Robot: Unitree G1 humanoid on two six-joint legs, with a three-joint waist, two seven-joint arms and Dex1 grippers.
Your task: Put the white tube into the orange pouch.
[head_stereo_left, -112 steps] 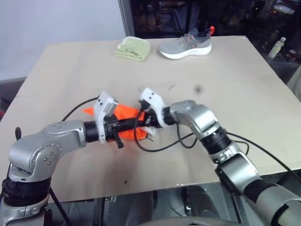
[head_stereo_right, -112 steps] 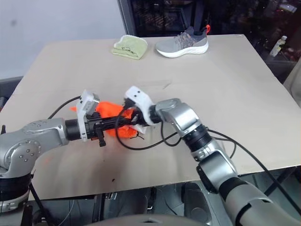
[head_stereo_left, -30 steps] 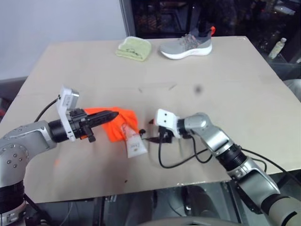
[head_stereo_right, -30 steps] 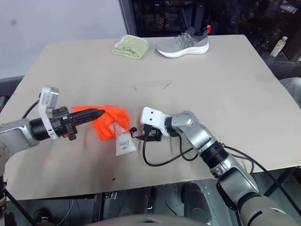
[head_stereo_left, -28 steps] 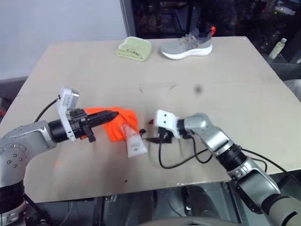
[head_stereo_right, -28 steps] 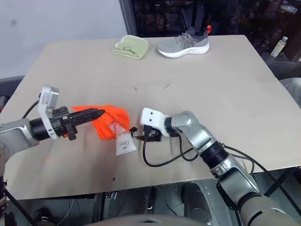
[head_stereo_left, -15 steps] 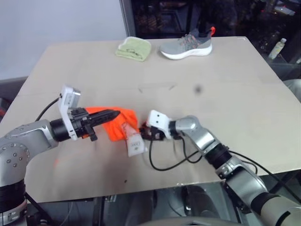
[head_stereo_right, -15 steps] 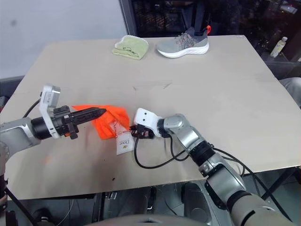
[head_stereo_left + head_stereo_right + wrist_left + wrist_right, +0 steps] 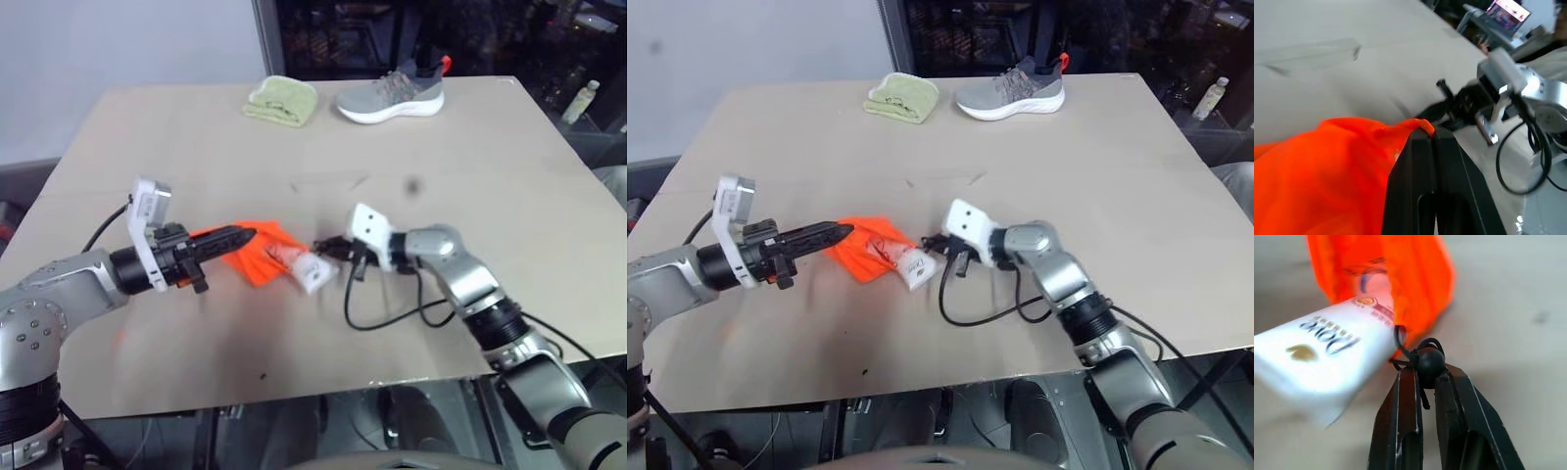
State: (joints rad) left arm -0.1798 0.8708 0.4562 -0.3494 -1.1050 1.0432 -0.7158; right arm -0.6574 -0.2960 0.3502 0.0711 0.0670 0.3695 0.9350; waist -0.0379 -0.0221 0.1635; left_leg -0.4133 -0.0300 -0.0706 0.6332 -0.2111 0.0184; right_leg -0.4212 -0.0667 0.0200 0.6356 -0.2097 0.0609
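Lifted since earlier — orange pouch [image 9: 257, 257], white tube [image 9: 1317, 362] protruding.

A wide, flat beige tabletop [image 9: 470, 147] runs across the scene, evenly lit, with a small dark smudge [image 9: 412, 184] on it. Behind its far left edge rises a plain pale wall [image 9: 118, 44]. Beyond the far right edge sits dark, cluttered shelving [image 9: 411, 29], a pale capped bottle [image 9: 581, 98] standing nearby.
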